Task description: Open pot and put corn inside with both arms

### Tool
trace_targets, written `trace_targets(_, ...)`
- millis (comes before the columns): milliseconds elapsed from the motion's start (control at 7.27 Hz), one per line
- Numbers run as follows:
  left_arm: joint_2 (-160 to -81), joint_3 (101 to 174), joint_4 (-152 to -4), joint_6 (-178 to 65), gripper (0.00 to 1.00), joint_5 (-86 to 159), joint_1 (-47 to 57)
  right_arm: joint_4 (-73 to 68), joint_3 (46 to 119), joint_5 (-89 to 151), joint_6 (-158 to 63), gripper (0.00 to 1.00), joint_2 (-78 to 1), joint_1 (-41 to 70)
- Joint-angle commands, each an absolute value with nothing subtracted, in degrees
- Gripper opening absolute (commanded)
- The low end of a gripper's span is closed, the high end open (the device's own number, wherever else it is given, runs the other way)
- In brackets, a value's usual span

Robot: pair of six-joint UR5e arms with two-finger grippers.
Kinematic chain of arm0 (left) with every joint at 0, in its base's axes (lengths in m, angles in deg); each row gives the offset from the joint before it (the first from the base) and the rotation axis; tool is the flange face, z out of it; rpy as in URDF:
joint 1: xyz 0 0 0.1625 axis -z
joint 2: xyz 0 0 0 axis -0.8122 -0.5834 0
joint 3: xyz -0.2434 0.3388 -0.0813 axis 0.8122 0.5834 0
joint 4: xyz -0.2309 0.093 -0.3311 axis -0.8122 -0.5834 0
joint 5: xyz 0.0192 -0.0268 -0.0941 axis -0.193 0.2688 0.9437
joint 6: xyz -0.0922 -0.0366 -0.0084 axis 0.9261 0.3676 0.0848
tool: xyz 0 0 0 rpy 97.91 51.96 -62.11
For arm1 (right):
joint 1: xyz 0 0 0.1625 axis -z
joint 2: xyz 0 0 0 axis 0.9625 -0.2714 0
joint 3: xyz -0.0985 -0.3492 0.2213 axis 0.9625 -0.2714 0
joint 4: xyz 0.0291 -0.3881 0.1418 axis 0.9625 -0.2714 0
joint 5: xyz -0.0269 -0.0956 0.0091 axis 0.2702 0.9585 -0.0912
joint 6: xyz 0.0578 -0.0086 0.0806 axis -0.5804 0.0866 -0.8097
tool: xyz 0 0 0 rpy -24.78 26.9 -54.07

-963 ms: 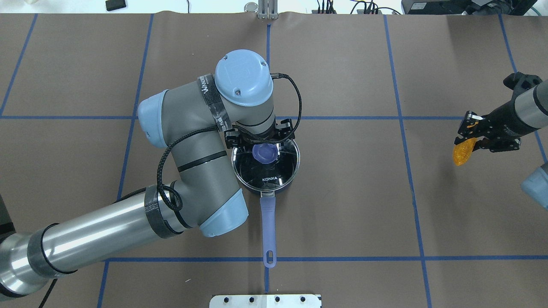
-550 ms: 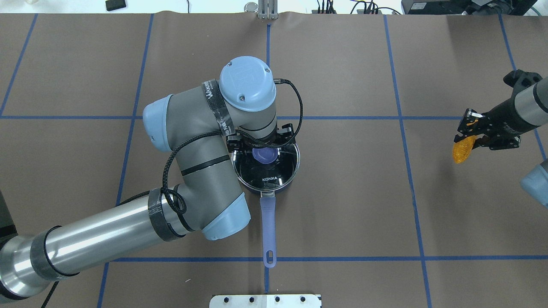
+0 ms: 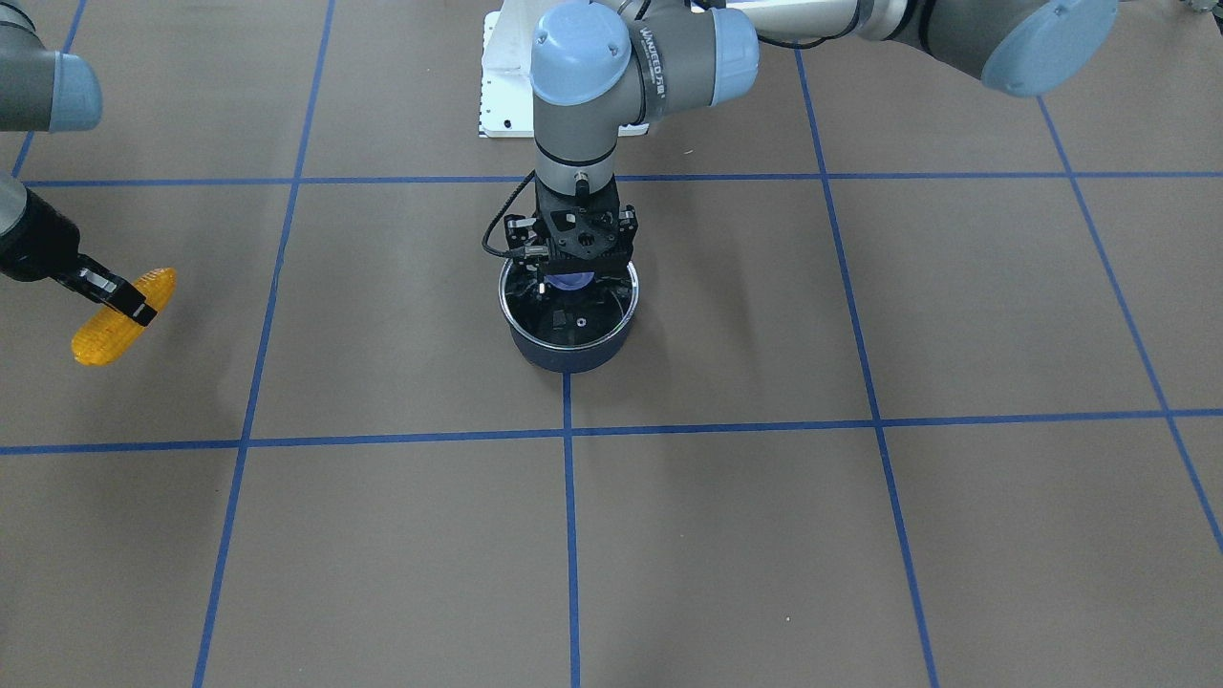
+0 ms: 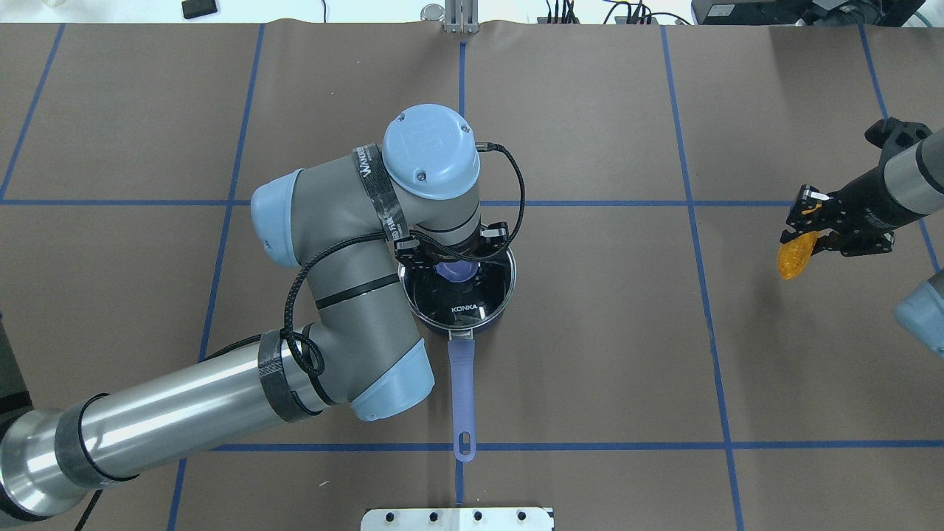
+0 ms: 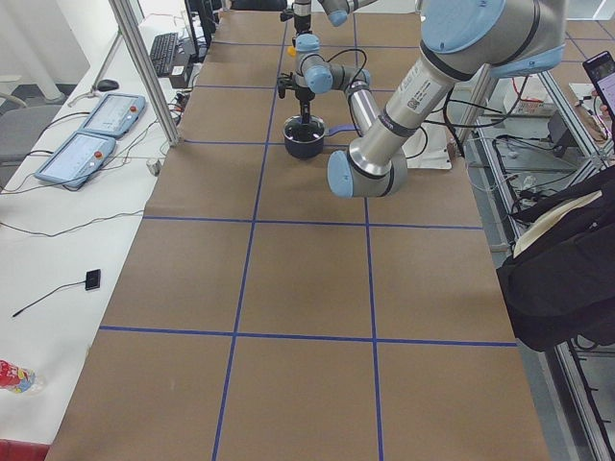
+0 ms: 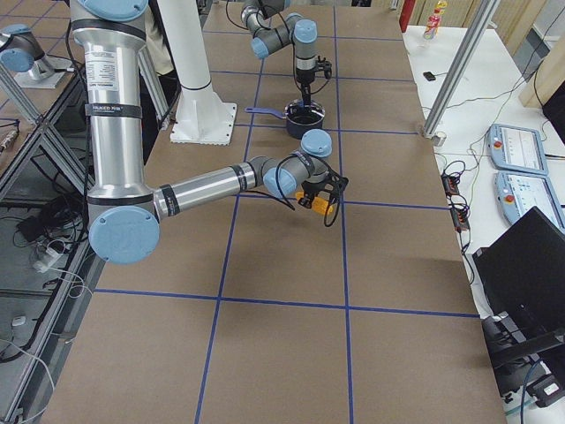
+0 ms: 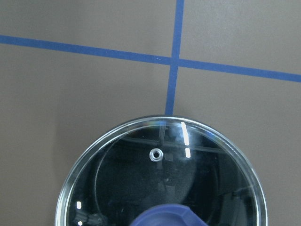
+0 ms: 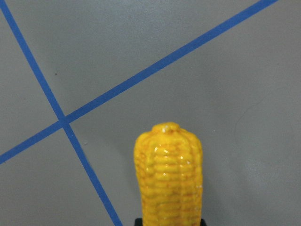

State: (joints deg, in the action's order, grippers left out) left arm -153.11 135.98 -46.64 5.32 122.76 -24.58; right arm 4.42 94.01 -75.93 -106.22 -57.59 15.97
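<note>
One lidded pot [image 3: 564, 355]: my left hand [image 4: 456, 267] is straddling its knob [image 7: 169, 217], grip unclear; my right hand [image 4: 807, 234] is gripping the corn [image 4: 793, 257].

Brown table cover [image 4: 590, 354], blue tape grid [image 4: 693, 203]. White plate [image 4: 457, 518] at one long edge. Two pendants [image 5: 77, 158] on side bench [image 5: 58, 250]; black bag [image 5: 562, 259] opposite.

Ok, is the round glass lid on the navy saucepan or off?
On. The round glass lid sits level on the rim of the dark navy saucepan, covering it, with its blue knob pointing up.
</note>
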Motion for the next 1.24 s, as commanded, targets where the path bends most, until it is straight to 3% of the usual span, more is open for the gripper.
trace_targets(0, -153.1, 135.9, -46.6, 5.2, 0.58, 122.8, -24.7, 4.4, 93.9, -75.9, -106.2, 0.07, -57.6, 16.0)
trace_targets(275, -153.4, 136.7, -46.5, 5.1, 0.56, 123.2, -24.7, 4.3, 93.8, -75.8, -106.2, 0.07, -57.0, 16.1)
trace_targets(550, -152.9, 139.4, -45.6, 3.0, 0.54, 123.8, -23.3, -3.6, 93.9, -75.8, -107.0, 0.07, -48.5, 16.0)
trace_targets(826, -144.7, 146.1, -45.7, -3.9, 0.54, 127.1, -19.4, -15.0, 94.6, -75.6, -109.4, 0.08, -37.7, 17.0)
trace_targets(1101, -135.0, 154.0, -45.8, -13.6, 0.54, 131.5, -14.2, -16.6, 94.6, -75.2, -114.8, 0.08, -32.3, 19.2)
